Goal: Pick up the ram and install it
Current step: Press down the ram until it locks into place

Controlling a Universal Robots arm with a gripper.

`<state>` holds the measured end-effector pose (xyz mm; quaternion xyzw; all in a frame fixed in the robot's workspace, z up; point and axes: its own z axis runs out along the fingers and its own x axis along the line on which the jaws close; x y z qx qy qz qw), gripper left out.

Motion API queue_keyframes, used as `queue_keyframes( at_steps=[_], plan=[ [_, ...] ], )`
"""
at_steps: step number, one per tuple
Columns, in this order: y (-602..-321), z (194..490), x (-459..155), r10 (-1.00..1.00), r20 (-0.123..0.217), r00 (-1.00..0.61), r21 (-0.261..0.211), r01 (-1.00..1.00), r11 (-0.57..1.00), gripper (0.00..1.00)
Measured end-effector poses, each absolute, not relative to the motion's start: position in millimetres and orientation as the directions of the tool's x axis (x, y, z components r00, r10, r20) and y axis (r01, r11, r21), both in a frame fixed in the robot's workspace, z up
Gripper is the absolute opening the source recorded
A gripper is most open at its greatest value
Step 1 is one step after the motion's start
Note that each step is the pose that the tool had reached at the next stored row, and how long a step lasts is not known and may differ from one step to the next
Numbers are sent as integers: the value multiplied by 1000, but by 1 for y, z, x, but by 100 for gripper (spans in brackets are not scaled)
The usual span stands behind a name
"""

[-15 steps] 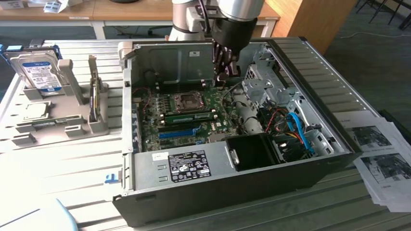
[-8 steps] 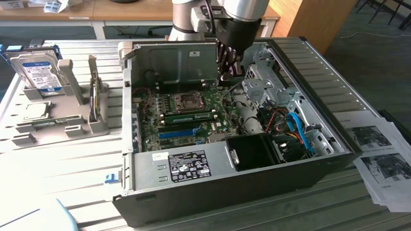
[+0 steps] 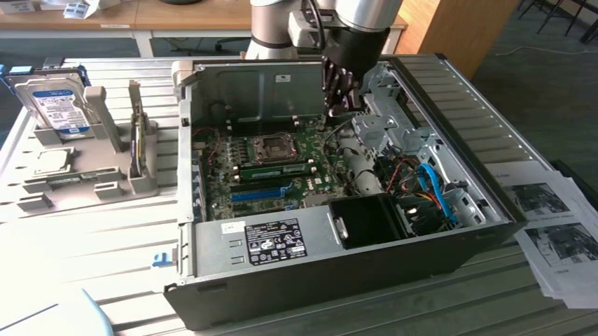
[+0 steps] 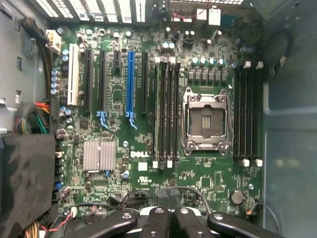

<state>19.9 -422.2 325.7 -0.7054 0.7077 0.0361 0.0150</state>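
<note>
Beside the socket (image 3: 274,145), on its side toward the blue slot (image 3: 259,194), the ram (image 3: 276,169) stands on edge in one of the black slots (image 4: 167,114). It sits low and level, so it looks seated rather than loose. Its long axis runs along that slot, parallel to the socket's near edge and to the blue slot.

The gripper (image 3: 342,106) hangs well above the board (image 4: 208,186), past the socket toward the exterior view's right. From the gripper, the ram lies down and toward the exterior view's left. The ram's end on the exterior view's right is the one nearer the gripper.

The fingers (image 4: 157,223) are pressed together with nothing between them, so the gripper carries no load and is well apart from the ram. In the wrist view, the closed tips line up with the bank of black slots beside the socket, not with the socket itself. The fingers meet across the slots' run, so the pinch direction crosses the ram's thin side and its long axis. That view does not make clear which of the four slots holds the ram.

Outside the case (image 3: 309,280), far from the socket toward the exterior view's left, the drive (image 3: 58,103) stands in a grey rack (image 3: 112,178).
</note>
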Motion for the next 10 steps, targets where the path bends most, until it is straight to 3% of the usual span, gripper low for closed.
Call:
queue_keyframes(
  at_steps=[10],
  plan=[
    [-422,326,27,-997,-75,-4,30,-1000,2,9]
  ],
)
